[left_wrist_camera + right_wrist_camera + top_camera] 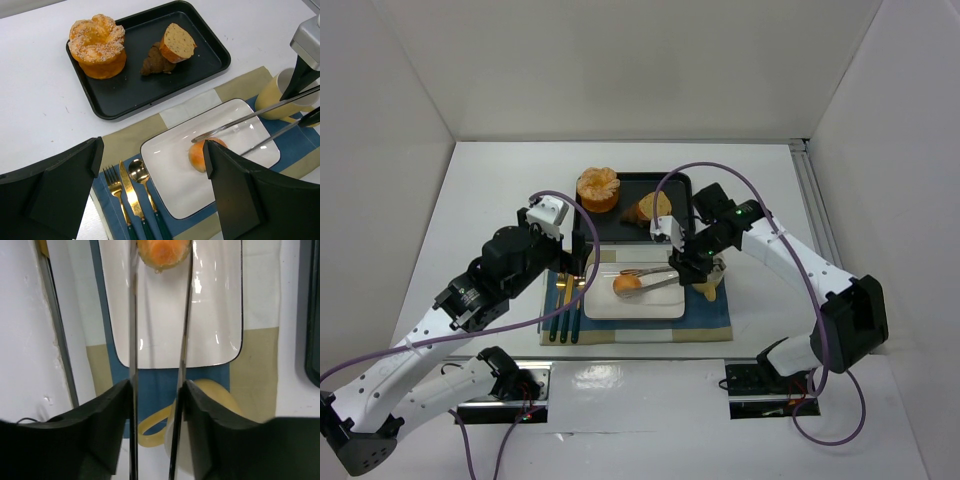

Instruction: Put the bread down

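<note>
Simply bread (197,156) — smooth, round, golden-orange.

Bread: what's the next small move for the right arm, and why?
Probably ease the right pincer a little so the tongs spread and release the bread. It sits between the tong tips over the white plate, seemingly resting on it or just above.

Lower right in the left wrist view, one finger (245,200) of the left gripper (152,150) hid half the bread (198,155), and the yellow cup (272,97) ran off the right edge. In the right wrist view the top edge cut off the bread and the tips of the tongs (133,315); I couldn't tell whether they touched.
</note>
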### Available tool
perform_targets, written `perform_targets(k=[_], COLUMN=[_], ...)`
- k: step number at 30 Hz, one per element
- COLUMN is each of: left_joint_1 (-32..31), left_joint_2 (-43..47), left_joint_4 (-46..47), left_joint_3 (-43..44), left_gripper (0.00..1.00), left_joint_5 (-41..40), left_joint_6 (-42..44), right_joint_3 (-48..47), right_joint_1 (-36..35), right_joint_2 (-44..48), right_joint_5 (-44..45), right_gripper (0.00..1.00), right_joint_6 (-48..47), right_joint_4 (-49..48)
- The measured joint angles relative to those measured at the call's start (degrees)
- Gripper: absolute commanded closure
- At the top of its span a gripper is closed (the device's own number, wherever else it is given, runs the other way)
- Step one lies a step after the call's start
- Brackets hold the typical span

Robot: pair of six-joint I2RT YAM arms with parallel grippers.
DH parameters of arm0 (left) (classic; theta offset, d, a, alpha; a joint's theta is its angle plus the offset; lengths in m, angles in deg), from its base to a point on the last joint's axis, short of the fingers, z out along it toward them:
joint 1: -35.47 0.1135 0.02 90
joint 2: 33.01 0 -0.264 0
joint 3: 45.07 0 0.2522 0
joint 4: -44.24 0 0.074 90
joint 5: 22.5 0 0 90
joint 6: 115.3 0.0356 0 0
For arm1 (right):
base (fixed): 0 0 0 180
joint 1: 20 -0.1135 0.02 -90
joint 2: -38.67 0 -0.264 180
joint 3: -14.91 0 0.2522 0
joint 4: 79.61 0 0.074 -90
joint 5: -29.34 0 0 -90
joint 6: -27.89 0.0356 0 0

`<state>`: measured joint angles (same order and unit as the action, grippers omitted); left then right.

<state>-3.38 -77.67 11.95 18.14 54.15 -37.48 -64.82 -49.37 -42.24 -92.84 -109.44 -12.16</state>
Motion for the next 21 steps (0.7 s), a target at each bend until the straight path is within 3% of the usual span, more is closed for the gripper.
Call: perform_targets(k=[7,16,21], left_joint_1=[0.0,0.0,0.0], left_joint_2=[0.0,0.0,0.0], left_joint_4=[0.1,0.1,0.1], left_joint_3=[-0.2,-0.4,-0.4], left_gripper=[0.0,0.0,0.0], left_joint_5=[0.0,0.0,0.0], left_joint_6=[0.0,0.0,0.0], right_joint_3=[0.0,-0.2,-1.0], right_joint_1=[-0.1,0.0,3.4], right_joint_2=[0.1,4.7,11.3], right_joint_5=[0.3,0.2,1.0], right_gripper=[0.34,0.35,0.36], right_joint_6=[-0.4,-0.3,1.6], right_joint_4=[0.8,0.9,-1.6])
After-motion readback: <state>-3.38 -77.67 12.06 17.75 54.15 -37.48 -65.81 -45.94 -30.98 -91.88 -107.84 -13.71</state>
